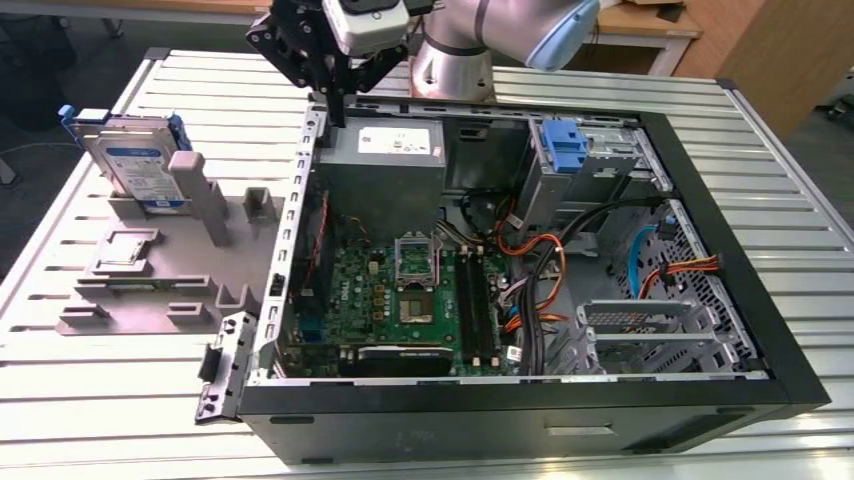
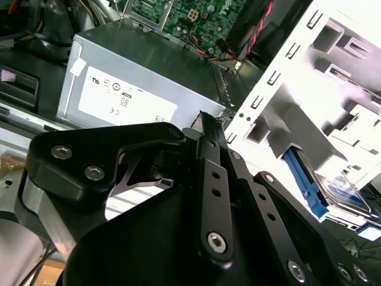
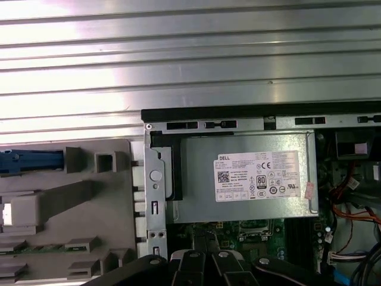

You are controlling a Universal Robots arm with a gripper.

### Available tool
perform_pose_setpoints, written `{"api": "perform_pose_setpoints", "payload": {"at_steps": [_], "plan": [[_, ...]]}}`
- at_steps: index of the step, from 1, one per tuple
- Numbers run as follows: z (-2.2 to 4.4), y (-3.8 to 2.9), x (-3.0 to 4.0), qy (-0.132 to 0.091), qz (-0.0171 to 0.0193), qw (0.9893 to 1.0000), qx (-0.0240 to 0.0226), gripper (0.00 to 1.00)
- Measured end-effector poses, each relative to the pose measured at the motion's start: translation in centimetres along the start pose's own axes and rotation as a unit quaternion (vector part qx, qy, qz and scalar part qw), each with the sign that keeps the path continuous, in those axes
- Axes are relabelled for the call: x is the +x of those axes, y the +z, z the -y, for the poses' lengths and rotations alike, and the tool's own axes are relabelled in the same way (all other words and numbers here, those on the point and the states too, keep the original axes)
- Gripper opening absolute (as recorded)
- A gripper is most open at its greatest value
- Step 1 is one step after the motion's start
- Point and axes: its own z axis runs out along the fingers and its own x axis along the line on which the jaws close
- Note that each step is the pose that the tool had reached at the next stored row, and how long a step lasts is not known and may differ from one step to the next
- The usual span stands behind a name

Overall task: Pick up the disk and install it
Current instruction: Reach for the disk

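The disk point(image 1: 138, 166), a silver drive with a white-and-blue label in a bright blue carrier, stands on edge in a grey holder point(image 1: 147, 275) at the exterior view's left, outside the computer case. Its blue carrier also appears in the second wrist view point(image 2: 305, 182) and the first wrist view point(image 3: 31, 159). My gripper point(image 1: 334, 105) hangs above the case's back corner by the grey power supply box point(image 1: 387, 150), well apart from the disk. Its black fingers point(image 2: 203, 122) are shut together with nothing between them; they also appear in the first wrist view point(image 3: 205, 259).
The open computer case point(image 1: 747, 300) lies on a ribbed metal table point(image 1: 94, 400), with the motherboard point(image 1: 400, 290), cables and a blue bracket point(image 1: 566, 145) in the drive bay. The power supply box point(image 3: 250, 176) lies directly under my wrist. The case wall point(image 3: 153, 196) separates it from the holder.
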Motion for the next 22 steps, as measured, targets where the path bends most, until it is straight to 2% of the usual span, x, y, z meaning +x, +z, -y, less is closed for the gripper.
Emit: {"api": "perform_pose_setpoints", "payload": {"at_steps": [8, 22], "plan": [[0.01, 0.03, 0.12, 0.0, -0.0007, 1.0, 0.0, 0.1], [0.07, 0.17, 0.8, 0.0, -0.0013, 1.0, 0.0001, 0.1]]}}
